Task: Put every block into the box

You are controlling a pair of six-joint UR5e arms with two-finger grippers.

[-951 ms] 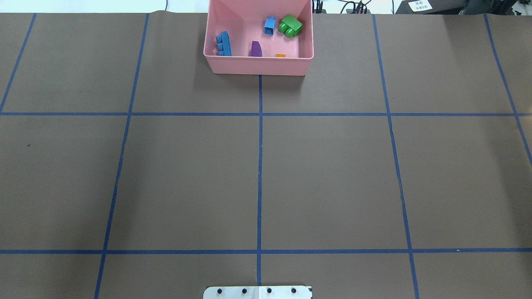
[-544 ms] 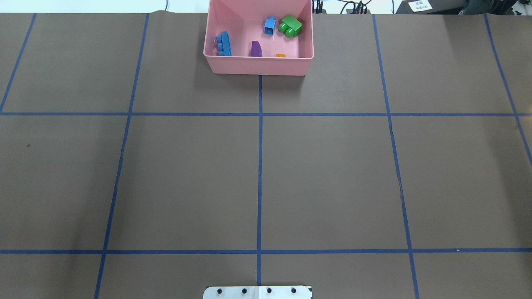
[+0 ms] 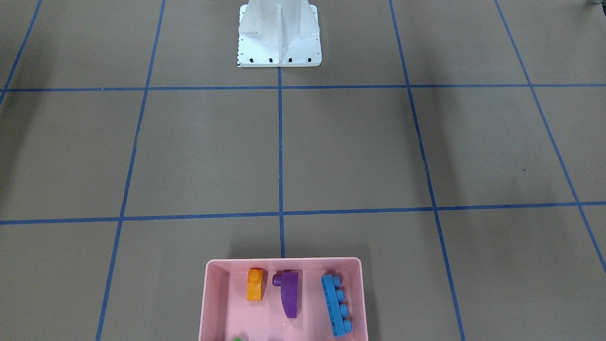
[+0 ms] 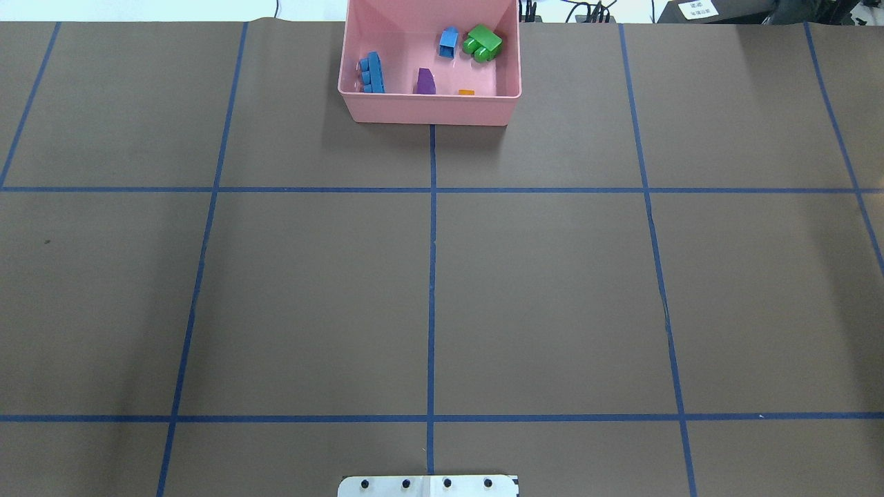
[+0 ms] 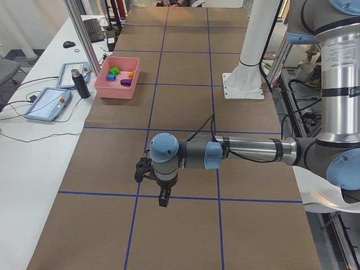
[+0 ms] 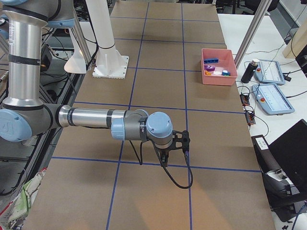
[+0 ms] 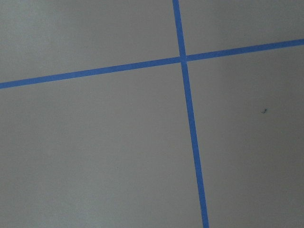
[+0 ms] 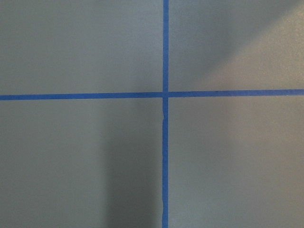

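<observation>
Fingers on left gripper (image 5: 162,198) and right gripper (image 6: 164,162): state cannot be told. Both hang well apart from pink box (image 4: 428,110), judged parked because all five blocks (image 4: 483,43) lie inside.

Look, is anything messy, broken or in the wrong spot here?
Nothing really stands out. The orange block, purple block, long blue block, small blue block and green block all lie inside the pink box. A few lie tipped on their sides, but nothing looks broken or spilled.
</observation>
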